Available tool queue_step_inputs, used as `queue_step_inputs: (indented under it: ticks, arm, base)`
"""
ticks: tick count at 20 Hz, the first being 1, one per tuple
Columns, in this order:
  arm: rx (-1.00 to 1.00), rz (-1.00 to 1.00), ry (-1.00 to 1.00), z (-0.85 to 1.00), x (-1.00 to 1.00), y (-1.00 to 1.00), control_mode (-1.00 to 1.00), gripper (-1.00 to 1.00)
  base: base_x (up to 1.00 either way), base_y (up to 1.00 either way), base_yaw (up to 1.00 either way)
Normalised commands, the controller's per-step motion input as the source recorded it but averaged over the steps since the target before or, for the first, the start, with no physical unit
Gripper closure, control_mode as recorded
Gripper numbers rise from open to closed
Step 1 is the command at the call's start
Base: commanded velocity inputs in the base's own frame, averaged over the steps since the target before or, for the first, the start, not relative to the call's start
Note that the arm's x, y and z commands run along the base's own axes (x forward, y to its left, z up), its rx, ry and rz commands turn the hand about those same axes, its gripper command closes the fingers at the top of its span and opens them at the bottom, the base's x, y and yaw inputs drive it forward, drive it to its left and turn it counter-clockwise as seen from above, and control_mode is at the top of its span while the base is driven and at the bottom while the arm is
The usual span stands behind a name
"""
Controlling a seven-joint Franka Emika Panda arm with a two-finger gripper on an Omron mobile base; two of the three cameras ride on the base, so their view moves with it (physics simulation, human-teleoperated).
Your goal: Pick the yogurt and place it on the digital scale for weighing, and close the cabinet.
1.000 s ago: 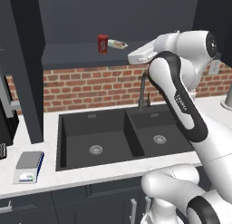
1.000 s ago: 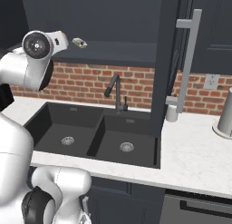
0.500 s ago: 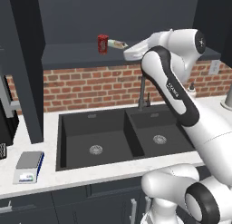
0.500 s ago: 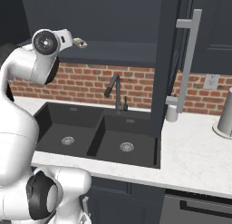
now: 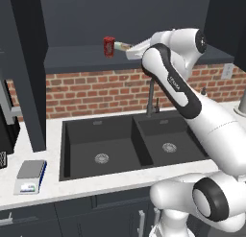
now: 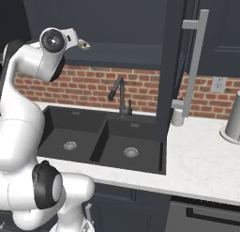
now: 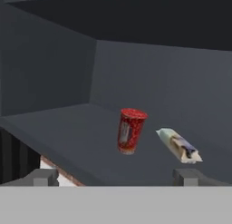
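Observation:
The yogurt (image 5: 109, 45), a small red cup, stands upright on the open cabinet's shelf (image 5: 81, 57). In the hand view the yogurt (image 7: 130, 131) sits a little ahead, centred between the fingertips and apart from them. My gripper (image 5: 129, 50) hovers at shelf height just right of the cup, and in the hand view the gripper (image 7: 115, 177) is open with nothing in it. The digital scale (image 5: 30, 175) lies on the counter left of the sink. The cabinet door (image 6: 174, 62) with its silver bar handle (image 6: 195, 62) stands open.
A pale wrapped packet (image 7: 179, 145) lies on the shelf just right of the yogurt. The other open door (image 5: 29, 68) hangs over the counter at left. Below are a black double sink (image 5: 125, 145) and faucet (image 6: 119, 92). A silver canister (image 6: 233, 116) stands at far right.
The arm has swung the hand leftward and slightly up along the shelf, closer to the yogurt. The yogurt, packet and scale have stayed put.

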Motion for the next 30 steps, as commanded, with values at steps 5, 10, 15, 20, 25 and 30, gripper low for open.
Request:
queue_step_inputs:
  ticks: [5, 10, 15, 20, 25, 30]
  arm:
    - [0.01, 0.00, 0.00, -0.14, 0.30, 0.17, -1.00, -1.00]
    - [0.00, -0.02, 0.00, -0.14, 0.27, 0.26, -1.00, -1.00]
    - [0.00, -0.01, 0.00, -0.01, 0.24, 0.25, -1.00, -1.00]
    - [0.00, 0.00, 0.04, 0.00, 0.22, 0.20, -1.00, -1.00]
    - [0.00, 0.00, 0.08, 0.00, 0.29, 0.17, -1.00, -1.00]
    - [0.09, 0.00, 0.08, 0.01, 0.04, -0.08, -1.00, -1.00]
  base:
    - [0.00, 0.00, 0.00]
    - [0.00, 0.00, 0.00]
    - [0.00, 0.00, 0.00]
    - [0.00, 0.00, 0.00]
    - [0.00, 0.00, 0.00]
    - [0.00, 0.00, 0.00]
